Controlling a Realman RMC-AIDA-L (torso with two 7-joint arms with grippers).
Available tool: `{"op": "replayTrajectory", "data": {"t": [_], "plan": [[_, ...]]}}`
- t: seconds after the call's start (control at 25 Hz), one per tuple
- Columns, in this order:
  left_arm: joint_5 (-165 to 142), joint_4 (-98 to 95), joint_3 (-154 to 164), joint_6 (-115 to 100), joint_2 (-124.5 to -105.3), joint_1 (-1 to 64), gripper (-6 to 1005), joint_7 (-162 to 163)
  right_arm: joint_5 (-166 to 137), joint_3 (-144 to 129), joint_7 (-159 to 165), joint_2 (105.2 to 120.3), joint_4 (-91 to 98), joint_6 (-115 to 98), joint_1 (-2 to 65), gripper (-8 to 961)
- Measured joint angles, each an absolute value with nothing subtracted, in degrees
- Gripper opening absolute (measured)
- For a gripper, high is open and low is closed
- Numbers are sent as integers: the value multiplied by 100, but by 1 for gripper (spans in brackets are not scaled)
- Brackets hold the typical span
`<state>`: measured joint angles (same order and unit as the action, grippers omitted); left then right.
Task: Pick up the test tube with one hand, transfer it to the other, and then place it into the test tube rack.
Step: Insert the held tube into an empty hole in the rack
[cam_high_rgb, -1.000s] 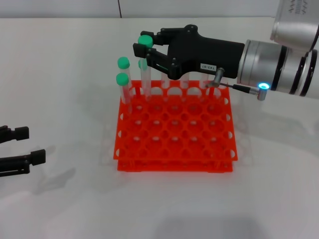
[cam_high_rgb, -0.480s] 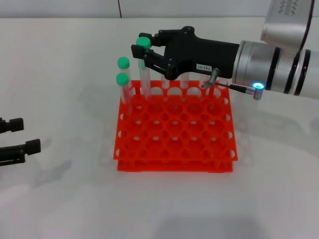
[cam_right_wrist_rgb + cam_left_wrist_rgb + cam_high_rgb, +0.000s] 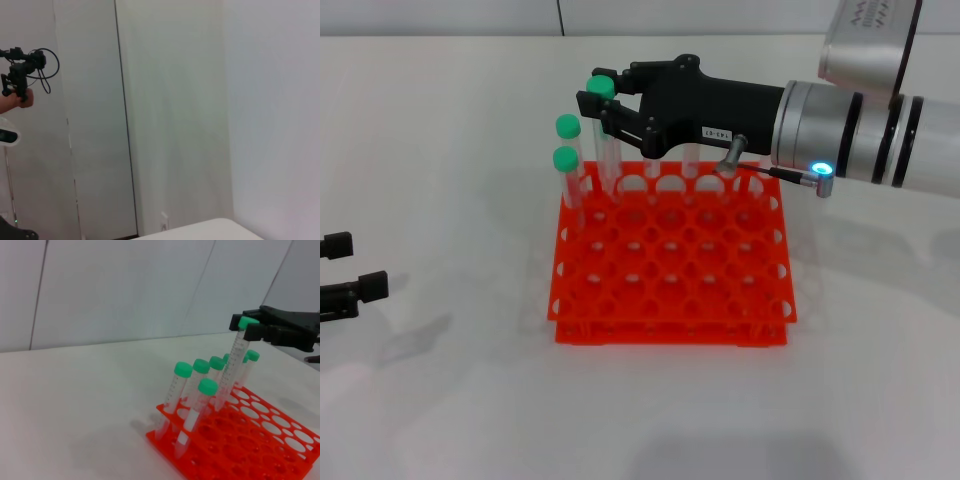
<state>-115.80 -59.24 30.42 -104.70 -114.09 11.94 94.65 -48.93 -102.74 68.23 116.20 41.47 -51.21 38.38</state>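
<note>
The orange-red test tube rack (image 3: pixel 672 300) stands mid-table. My right gripper (image 3: pixel 599 97), black with a white label, reaches over the rack's back left corner. It is shut on the green cap of the test tube (image 3: pixel 609 160), which leans with its lower end just above the rack. The left wrist view shows the same grip (image 3: pixel 246 328) on the leaning tube (image 3: pixel 230 370) above the rack (image 3: pixel 260 440). My left gripper (image 3: pixel 342 268) is open and empty at the table's left edge, well away from the rack. The right wrist view shows a wall, a person's hand holding a black device, and a table edge.
More green-capped tubes (image 3: pixel 567 160) stand in the rack's back holes; the left wrist view shows several of them (image 3: pixel 192 390). Most of the rack's holes hold nothing. The white table (image 3: pixel 440 150) surrounds the rack.
My right gripper has moved a little to the left with the tube. My left gripper has drawn back toward the left edge.
</note>
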Motion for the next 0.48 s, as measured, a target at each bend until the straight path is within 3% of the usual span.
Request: {"op": "replayTrajectory", "data": {"t": [0.48], "plan": [[-11585, -5916, 3068, -10474, -11436, 1248, 893, 9453, -4644, -10395, 6442, 11619, 3933, -4955, 3816, 265]]}}
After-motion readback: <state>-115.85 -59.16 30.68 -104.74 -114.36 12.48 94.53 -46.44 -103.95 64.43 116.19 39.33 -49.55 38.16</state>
